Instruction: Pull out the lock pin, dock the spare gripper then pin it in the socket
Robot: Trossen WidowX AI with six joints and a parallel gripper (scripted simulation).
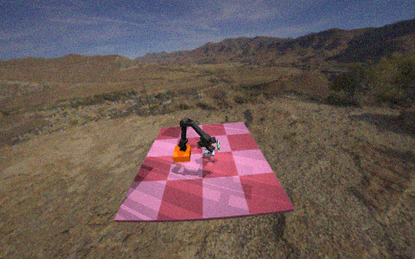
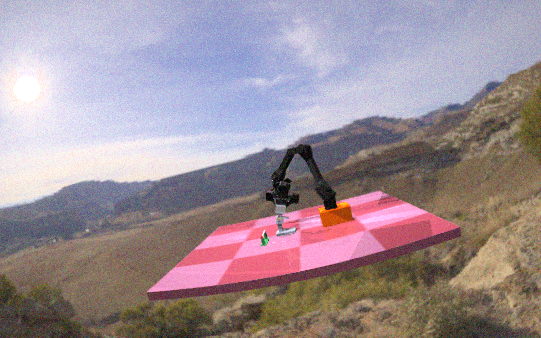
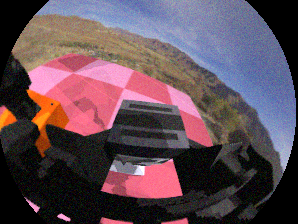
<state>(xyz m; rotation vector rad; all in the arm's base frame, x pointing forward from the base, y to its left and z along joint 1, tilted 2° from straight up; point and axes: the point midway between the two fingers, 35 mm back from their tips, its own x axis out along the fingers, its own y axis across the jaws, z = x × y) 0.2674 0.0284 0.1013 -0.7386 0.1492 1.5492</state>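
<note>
My gripper [image 1: 209, 148] [image 2: 282, 199] [image 3: 146, 130] points down and is shut on the spare gripper, a dark grey slotted block [image 3: 149, 122] in the wrist view. Its pale lower part [image 2: 280, 207] shows under my fingers in the exterior view. The pale grey mount [image 1: 209, 153] [image 2: 285, 232] [image 3: 128, 168] stands directly beneath. The held part is just above the mount's upper end or touching it; I cannot tell which. A small green piece with a pale part [image 1: 218, 145] [image 2: 264, 239] stands beside the mount. The lock pin is too small to make out.
The orange base block [image 1: 182, 154] [image 2: 336, 215] [image 3: 52, 112] carries the arm and stands a short way from the mount. The pink and red checkered table top [image 1: 222, 191] [image 2: 265, 262] [image 3: 102, 72] lies beneath everything, with hilly ground beyond its edges.
</note>
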